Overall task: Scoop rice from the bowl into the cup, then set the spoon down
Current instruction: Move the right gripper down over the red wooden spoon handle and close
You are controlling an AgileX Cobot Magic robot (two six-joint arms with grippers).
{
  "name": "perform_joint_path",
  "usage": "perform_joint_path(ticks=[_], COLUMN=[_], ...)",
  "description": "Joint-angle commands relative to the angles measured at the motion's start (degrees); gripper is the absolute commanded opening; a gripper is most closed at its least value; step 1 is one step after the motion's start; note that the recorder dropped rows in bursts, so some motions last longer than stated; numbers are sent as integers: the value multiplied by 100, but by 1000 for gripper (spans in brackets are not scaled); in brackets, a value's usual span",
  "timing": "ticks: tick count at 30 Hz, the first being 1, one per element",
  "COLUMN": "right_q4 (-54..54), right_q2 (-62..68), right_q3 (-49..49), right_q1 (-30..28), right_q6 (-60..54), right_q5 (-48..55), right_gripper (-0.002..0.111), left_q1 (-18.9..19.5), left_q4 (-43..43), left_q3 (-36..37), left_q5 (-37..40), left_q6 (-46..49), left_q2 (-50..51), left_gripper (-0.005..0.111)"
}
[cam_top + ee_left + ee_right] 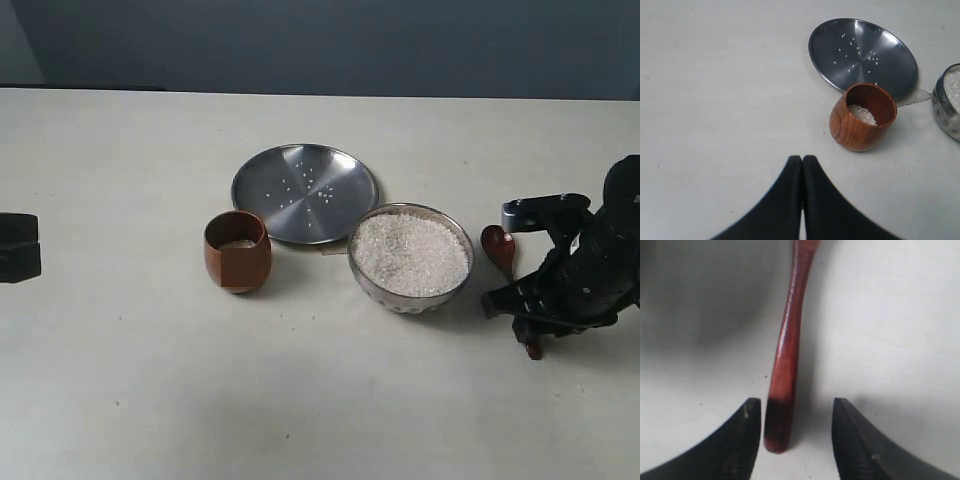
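So: tabletop (150, 380) carries all. Steel plate (305, 193) at back. Bowl (412, 301) just beside it, front-right, full of rice (410, 252). Cup (238, 258) front-left of plate, a little rice inside. Spoon (497, 243) lies flat right of bowl, not touching it. R fingers (735, 440) apart, either side of its handle end, not clamped. L fingers (785, 200) pressed together, well left of cup.

left hand (802, 162): closed, tips touching | right hand (796, 405): open, tips apart
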Motion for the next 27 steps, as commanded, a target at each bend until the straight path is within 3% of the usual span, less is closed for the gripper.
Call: perform_joint_path(ticks=[1,6,16,20,27], right_q4=[3,174,674,704,1236], right_q2=[-5,-169,-1079,-1084,-966], right_q3=[-18,276,1976,2151,2151], right_q1=[3,3,306,532,546], right_q6=[37,110,110,110,110], right_q5=[38,-542,-3737,-4053,-4047], right_gripper=[45,45,41,33,43], left_q1=[-39,-39,-39,-39,-39], left_q4=[23,23,23,23,22], left_q3=[-8,-8,-8,-8,-8], left_q5=[14,14,14,14,48], left_q6=[5,5,5,5,5], left_q2=[8,8,8,8,8], left_gripper=[0,0,0,0,0])
